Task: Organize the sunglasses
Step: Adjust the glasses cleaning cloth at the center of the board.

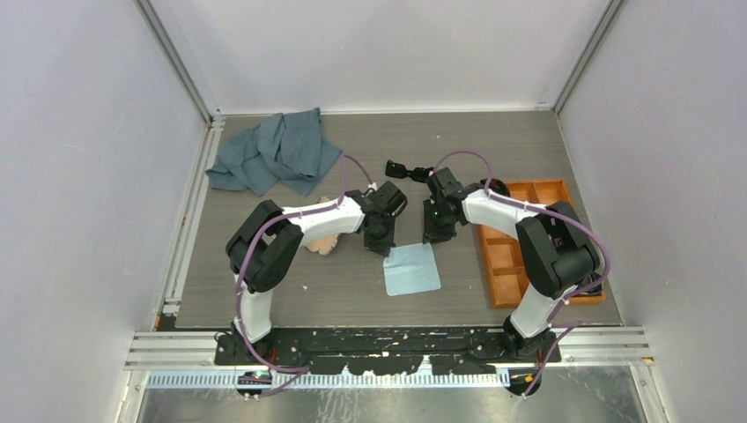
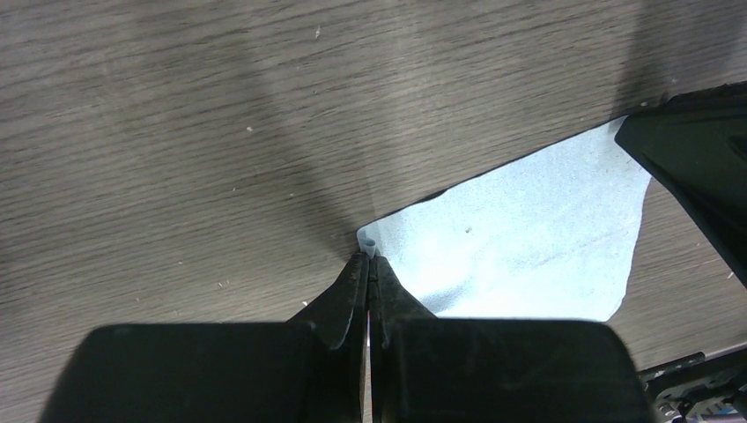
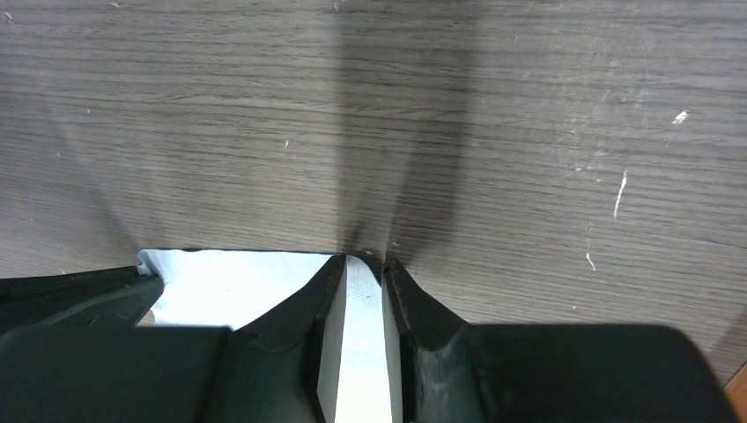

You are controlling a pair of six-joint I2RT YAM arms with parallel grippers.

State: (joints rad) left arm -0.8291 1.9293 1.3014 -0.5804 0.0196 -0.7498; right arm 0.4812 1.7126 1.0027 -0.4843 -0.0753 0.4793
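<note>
Left gripper (image 2: 368, 257) is clenched on the upper left corner of the cloth (image 1: 412, 270). Right gripper (image 3: 364, 261) stands narrowly parted over the upper right corner (not pinching, it seems). The sunglasses (image 1: 398, 169) lie untouched at upper centre, above the cloth, so the organizing itself looks all left to do.

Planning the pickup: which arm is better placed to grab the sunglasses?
Right, probably: right jaws stand apart; left jaws are shut on the cloth corner. The sunglasses lie just beyond both.
</note>
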